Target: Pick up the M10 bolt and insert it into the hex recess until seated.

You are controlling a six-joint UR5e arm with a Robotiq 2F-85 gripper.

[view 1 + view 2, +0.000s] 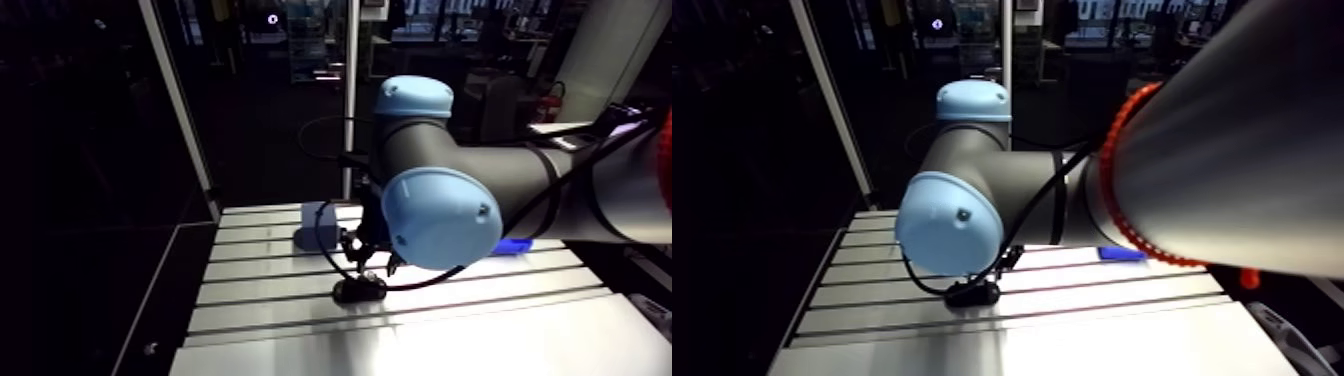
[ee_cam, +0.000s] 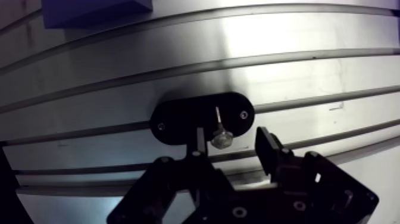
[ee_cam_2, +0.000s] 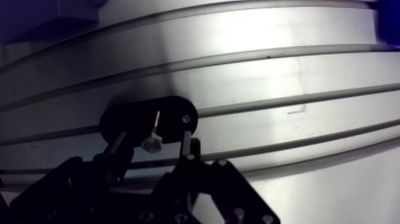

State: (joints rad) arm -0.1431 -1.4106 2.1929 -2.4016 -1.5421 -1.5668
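Note:
A black oval fixture plate (image 2: 199, 119) with a screw at each end lies on the slotted aluminium table (image 2: 286, 77). The silver bolt (image 2: 221, 139) stands at the plate's middle, its thin shank running down to the plate and its head toward the camera. My gripper (image 2: 233, 143) hangs right over it, open, with the bolt head between the two fingers; a gap shows on the side of the right finger (image 2: 268, 142). In the arm view the plate (image 1: 359, 290) sits just under the wrist, clear of the blue joint cap.
A blue-grey block (image 1: 315, 225) stands on the table beyond the plate, ahead of the gripper. A flat bright-blue object (image 1: 1120, 254) lies farther to the right. Long slots run across the tabletop.

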